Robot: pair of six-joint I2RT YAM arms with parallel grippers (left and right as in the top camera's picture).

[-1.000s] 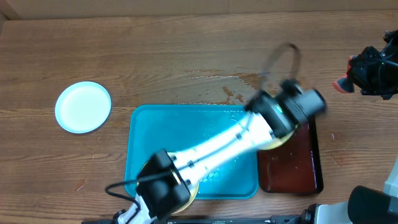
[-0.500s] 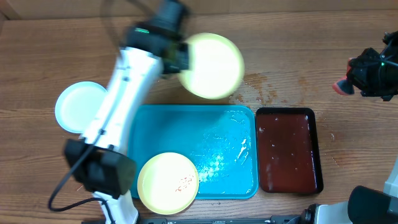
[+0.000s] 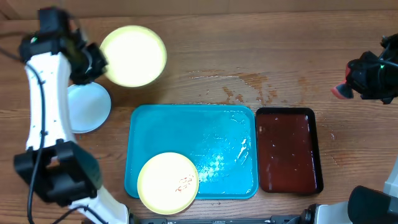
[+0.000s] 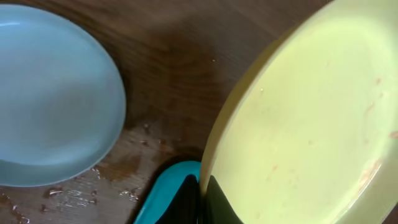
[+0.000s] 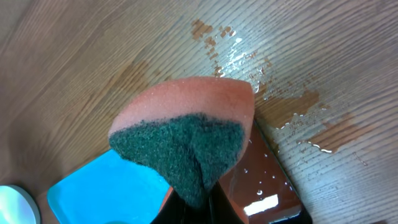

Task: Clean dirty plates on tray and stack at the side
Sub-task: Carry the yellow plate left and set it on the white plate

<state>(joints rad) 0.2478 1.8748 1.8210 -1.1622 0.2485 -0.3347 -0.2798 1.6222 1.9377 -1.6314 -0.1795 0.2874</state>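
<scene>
- bench: wooden, with wet patches behind both trays.
- tray: turquoise, centre-front of the bench, wet inside.
- dark red-brown tray: just beside the tray's right edge.
- held yellow-green plate: in the air over the back-left of the bench, off the tray. The left hand is pinched onto its rim.
- smeared yellow-green plate: in the tray's front-left corner, overlapping the front rim.
- mint-blue plate: flat on the bench, left of the tray.
- right hand: at the far right, clamped on an orange-green sponge.
</scene>
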